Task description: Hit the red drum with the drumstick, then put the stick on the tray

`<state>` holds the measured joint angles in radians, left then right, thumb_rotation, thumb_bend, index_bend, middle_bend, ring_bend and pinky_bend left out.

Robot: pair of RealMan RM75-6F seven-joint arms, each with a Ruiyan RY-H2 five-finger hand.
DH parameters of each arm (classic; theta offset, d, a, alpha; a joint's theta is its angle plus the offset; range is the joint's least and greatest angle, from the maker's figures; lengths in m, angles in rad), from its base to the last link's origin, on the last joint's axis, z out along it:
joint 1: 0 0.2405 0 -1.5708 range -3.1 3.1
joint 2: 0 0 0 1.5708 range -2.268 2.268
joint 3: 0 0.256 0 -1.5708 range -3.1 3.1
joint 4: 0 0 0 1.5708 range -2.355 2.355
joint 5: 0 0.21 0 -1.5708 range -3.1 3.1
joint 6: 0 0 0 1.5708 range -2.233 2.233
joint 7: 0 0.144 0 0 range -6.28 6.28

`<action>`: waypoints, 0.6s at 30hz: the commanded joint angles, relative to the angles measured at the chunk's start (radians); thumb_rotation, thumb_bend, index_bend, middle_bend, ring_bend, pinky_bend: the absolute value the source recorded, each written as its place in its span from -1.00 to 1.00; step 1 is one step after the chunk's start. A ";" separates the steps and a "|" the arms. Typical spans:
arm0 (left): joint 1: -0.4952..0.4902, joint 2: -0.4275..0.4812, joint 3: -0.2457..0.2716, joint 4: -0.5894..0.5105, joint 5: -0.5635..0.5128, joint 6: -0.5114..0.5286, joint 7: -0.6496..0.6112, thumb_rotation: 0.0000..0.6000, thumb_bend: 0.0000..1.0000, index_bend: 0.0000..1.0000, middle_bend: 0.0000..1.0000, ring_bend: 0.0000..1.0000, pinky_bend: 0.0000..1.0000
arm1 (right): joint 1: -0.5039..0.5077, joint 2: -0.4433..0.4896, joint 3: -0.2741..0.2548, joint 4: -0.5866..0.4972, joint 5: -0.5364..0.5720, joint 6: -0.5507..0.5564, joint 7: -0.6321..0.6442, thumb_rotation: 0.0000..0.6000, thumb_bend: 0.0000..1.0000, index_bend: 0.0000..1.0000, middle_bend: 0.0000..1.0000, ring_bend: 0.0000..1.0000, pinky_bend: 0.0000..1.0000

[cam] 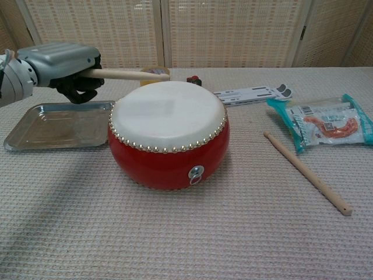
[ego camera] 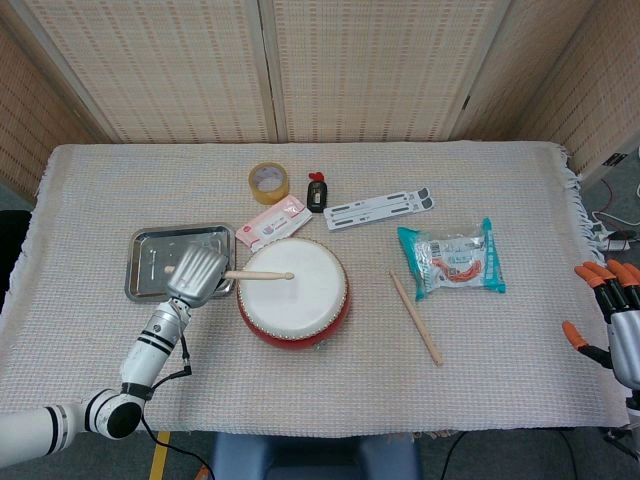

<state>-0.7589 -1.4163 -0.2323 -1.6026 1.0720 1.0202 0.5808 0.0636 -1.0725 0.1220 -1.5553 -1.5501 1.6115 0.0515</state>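
The red drum (ego camera: 294,293) (cam: 169,135) with a white skin stands mid-table. My left hand (ego camera: 195,274) (cam: 61,64) grips a wooden drumstick (ego camera: 258,275) (cam: 128,74) just left of the drum. The stick reaches out level over the drum skin, its tip raised clear of the skin in the chest view. The metal tray (ego camera: 150,250) (cam: 41,128) lies left of the drum, partly under the hand. My right hand (ego camera: 612,318) hangs off the table's right edge with fingers spread, holding nothing.
A second drumstick (ego camera: 415,318) (cam: 307,172) lies on the cloth right of the drum. A snack packet (ego camera: 452,258), a white strip (ego camera: 379,208), a tape roll (ego camera: 269,182), a small black item (ego camera: 317,192) and a pink packet (ego camera: 272,222) sit behind.
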 commanded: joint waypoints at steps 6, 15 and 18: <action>-0.053 -0.020 0.059 0.059 -0.063 -0.052 0.157 1.00 0.61 1.00 1.00 1.00 1.00 | -0.002 0.001 -0.001 0.002 0.003 0.001 0.003 1.00 -0.53 -0.64 -0.67 -0.87 -0.76; -0.029 0.038 -0.017 -0.006 -0.082 -0.022 -0.041 1.00 0.60 1.00 1.00 1.00 1.00 | -0.003 0.000 -0.001 0.007 0.005 0.001 0.012 1.00 -0.53 -0.64 -0.67 -0.87 -0.76; -0.045 0.029 0.011 0.009 -0.083 -0.048 -0.014 1.00 0.60 1.00 1.00 1.00 1.00 | -0.002 -0.003 -0.001 0.010 0.007 -0.001 0.014 1.00 -0.53 -0.64 -0.67 -0.87 -0.76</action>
<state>-0.7956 -1.3907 -0.2329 -1.5984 0.9843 0.9831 0.5418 0.0611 -1.0755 0.1207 -1.5454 -1.5437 1.6103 0.0654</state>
